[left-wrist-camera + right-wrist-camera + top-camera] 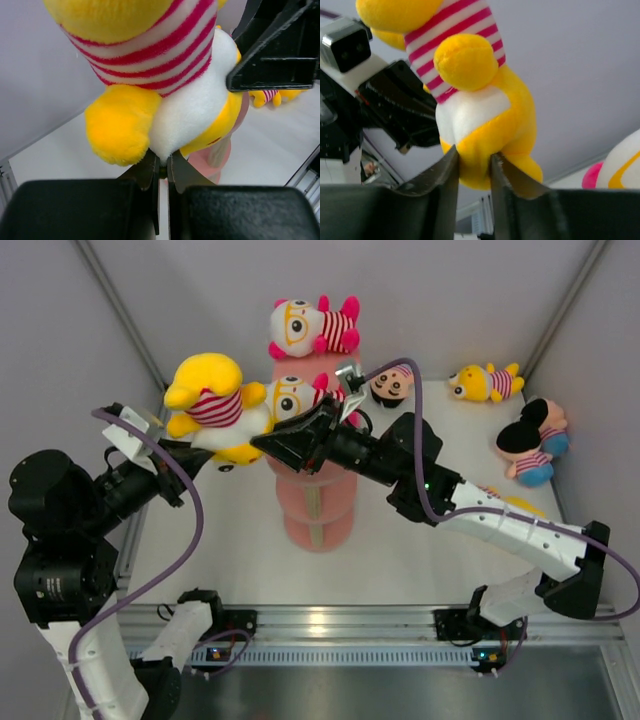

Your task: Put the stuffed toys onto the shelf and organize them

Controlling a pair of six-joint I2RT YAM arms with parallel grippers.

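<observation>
Handover state: yellow bear [212, 402] was held in the air over the table's [230, 550] left half, just beside the shelf [318, 512] and about level with its top tier. Both tools were on it at once. Left gripper [160, 159] was pinched nearly closed on a thin fold of the bear's white plush. Right gripper [472, 156] was clamped on the yellow lower body. Right arm reached across above the shelf to get there.

Other toys: glasses doll [292, 398] lay on the top tier, clear of the bear's side. A second glasses doll [310, 328] sat at the far edge; whether on shelf or table could not be told. Black-haired doll [392, 385], small bear [487, 382] and mouse-eared doll [530, 440] lay toward the far right corner.

Risks, as judged:
- Either arm moving while both grip would stretch the plush or pull it from the left's thin pinch.
- Bear dropping to the table if both let go together.
- Glasses doll pushed off the crowded top tier when the bear goes down.
- Right arm grazing the tall shelf and tipping it.
</observation>
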